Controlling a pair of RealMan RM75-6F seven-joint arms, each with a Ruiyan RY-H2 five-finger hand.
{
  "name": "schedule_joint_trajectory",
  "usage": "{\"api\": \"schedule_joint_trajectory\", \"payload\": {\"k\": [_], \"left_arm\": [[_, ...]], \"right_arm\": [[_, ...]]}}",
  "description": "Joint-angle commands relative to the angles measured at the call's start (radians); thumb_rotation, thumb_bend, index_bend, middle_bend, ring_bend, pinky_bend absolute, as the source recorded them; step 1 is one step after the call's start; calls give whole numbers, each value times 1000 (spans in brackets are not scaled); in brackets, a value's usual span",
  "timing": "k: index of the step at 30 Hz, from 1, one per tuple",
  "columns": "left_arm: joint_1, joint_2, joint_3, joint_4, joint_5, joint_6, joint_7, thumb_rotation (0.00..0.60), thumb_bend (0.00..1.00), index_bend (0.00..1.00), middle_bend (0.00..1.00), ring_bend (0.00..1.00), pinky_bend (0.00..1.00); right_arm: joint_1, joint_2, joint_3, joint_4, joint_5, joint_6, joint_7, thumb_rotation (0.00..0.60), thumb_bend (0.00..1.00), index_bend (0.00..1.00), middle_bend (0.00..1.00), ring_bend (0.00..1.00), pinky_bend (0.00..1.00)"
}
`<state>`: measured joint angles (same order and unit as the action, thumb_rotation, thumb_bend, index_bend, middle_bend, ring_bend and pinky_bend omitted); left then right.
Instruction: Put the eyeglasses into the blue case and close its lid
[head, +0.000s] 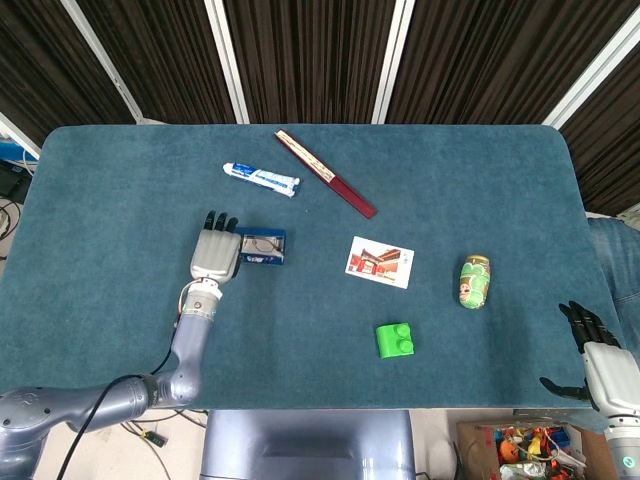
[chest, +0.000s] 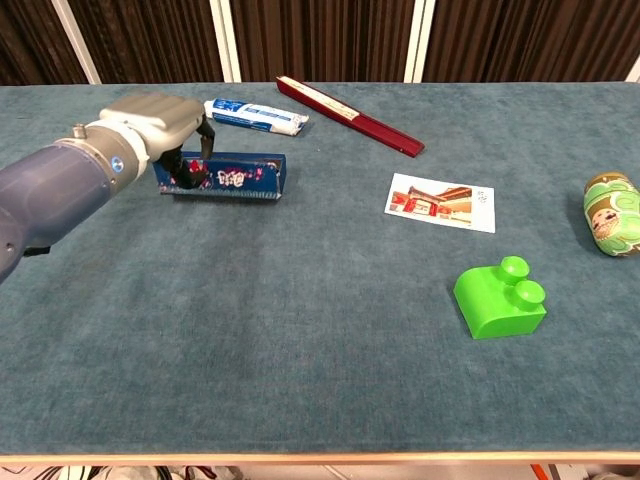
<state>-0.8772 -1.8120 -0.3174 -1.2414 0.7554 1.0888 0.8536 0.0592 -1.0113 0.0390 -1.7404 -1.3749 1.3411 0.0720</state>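
**Two hands: left at the case, right idle**

Left hand (chest: 160, 125) curls over the left end of the blue case (chest: 235, 177), fingers on it, toward the counter's (head: 120, 180) left side. Eyeglasses (head: 262, 243) lie inside the case; lid not down flat. Toothpaste tube (head: 261, 179) sits near, toward the far edge. Right hand (head: 598, 362) hangs off the near right corner, fingers spread, holding nothing.

The table (head: 480, 170) wears a matt, napped teal cloth. The green block (chest: 497, 298) is smooth, glossy plastic. The card (chest: 440, 202) looks like printed paper. The left hand (chest: 160, 125) has a grey, satin metal-like shell.
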Motion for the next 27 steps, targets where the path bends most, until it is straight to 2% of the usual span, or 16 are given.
{"api": "schedule_joint_trajectory", "payload": {"k": [1, 12, 27], "left_arm": [[-8, 1, -4, 1, -2, 5, 2, 600, 402, 602, 183, 67, 68], [-39, -10, -23, 45, -32, -1, 16, 600, 402, 602, 183, 67, 68], [-91, -66, -48, 195, -49, -31, 5, 600, 402, 602, 182, 67, 66]], "right_arm": [[0, 0, 0, 0, 0, 0, -1, 600, 150, 0, 0, 31, 177], [0, 0, 0, -1, 3, -2, -4, 600, 151, 0, 0, 32, 177], [2, 0, -1, -1, 10, -7, -15, 600, 154, 0, 0, 32, 178]]}}
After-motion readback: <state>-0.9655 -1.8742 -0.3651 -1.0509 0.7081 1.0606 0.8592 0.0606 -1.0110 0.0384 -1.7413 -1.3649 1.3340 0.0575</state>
